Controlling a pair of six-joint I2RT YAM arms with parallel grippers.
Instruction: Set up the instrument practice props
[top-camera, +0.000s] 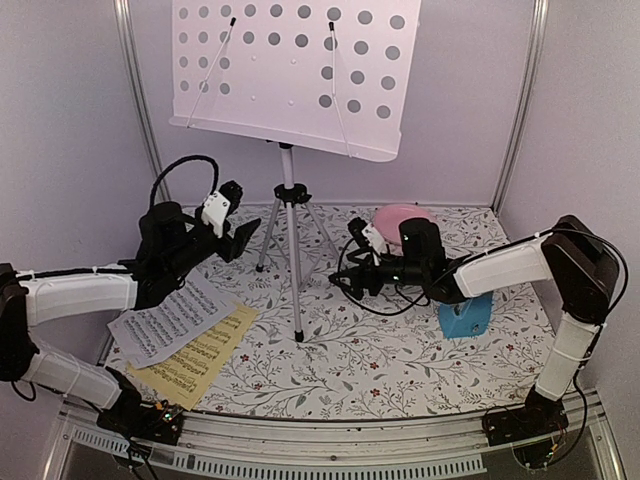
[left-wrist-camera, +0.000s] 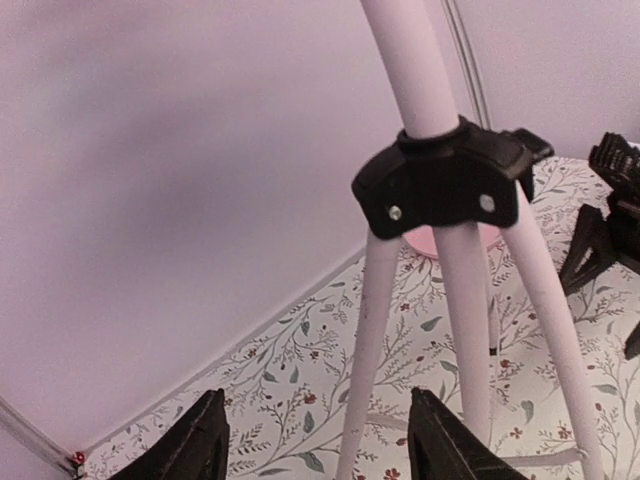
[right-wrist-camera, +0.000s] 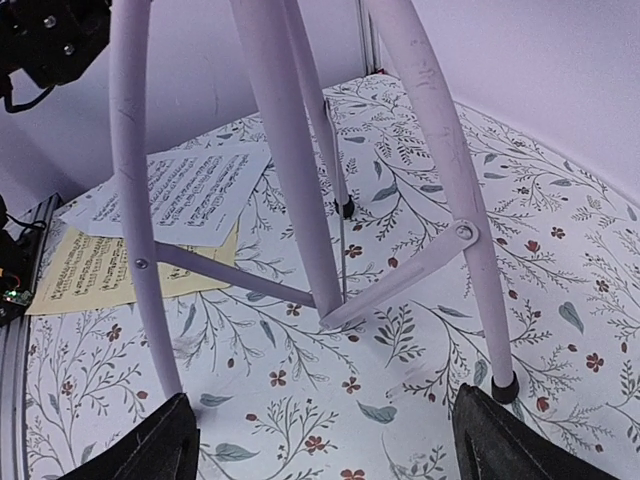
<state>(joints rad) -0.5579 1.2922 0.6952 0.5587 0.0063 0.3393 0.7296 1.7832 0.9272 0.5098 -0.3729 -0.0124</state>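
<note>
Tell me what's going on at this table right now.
The music stand stands upright on its tripod mid-table. The left gripper and right gripper hover open on either side of its legs, gripping nothing. The white sheet lies flat at the near left, overlapping the yellow sheet; neither is on the stand's desk yet. The blue metronome sits on the right below the right forearm, and a pink plate lies near the back.

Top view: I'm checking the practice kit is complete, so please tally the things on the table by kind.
Music stand: 1
Sheets of music: 2, the white sheet and the yellow sheet
Blue metronome: 1
Pink plate: 1
Total: 5
</note>
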